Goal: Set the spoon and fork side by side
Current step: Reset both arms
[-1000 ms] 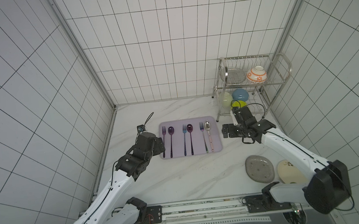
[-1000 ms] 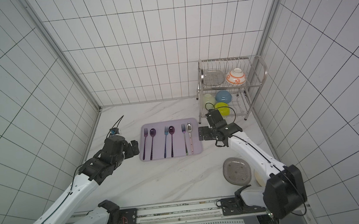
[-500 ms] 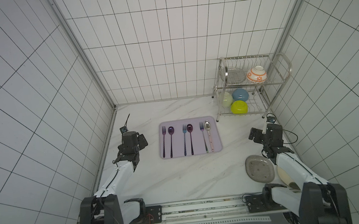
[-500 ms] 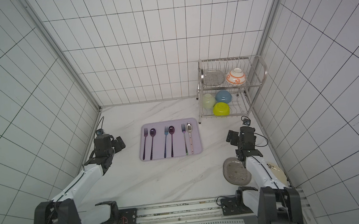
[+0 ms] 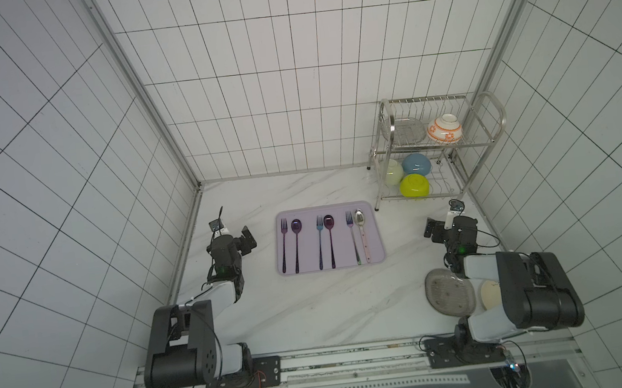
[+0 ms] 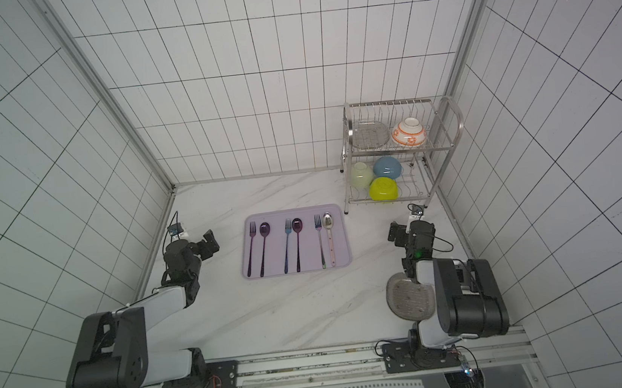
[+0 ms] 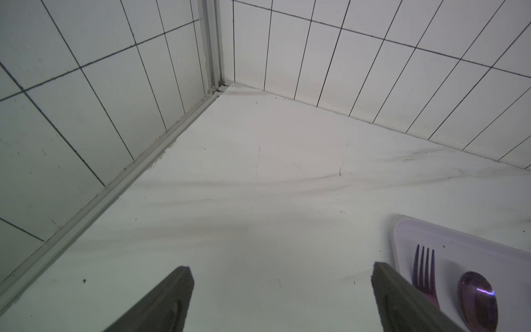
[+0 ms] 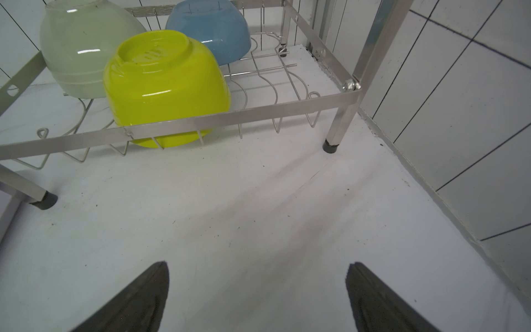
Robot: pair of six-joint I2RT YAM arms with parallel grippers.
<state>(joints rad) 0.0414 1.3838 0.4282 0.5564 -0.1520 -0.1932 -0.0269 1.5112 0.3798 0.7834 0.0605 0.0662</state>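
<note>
Pink-handled silver spoon [image 5: 363, 238] and steel fork [image 5: 353, 239] lie paired on the lilac plastic tray [image 5: 340, 247], task seemingly done; left gripper [image 7: 281, 268] and right gripper [image 8: 258, 264] flank it, released and empty

Lab test cell, mock kitchen: tiled walls [image 5: 290, 87], marble top [image 5: 314, 312], dish rack [image 8: 258, 110] at 2 o'clock, arm rail [image 5: 358, 355] at 6 o'clock.

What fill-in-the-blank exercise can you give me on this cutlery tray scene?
The tray holds ___ forks.
Beside each fork lies a ___.
The left gripper and right gripper both stand wide ___, holding nothing.
The yellow-green bowl sits on the ___ shelf of the rack.
Missing: three; spoon; open; lower.
</note>
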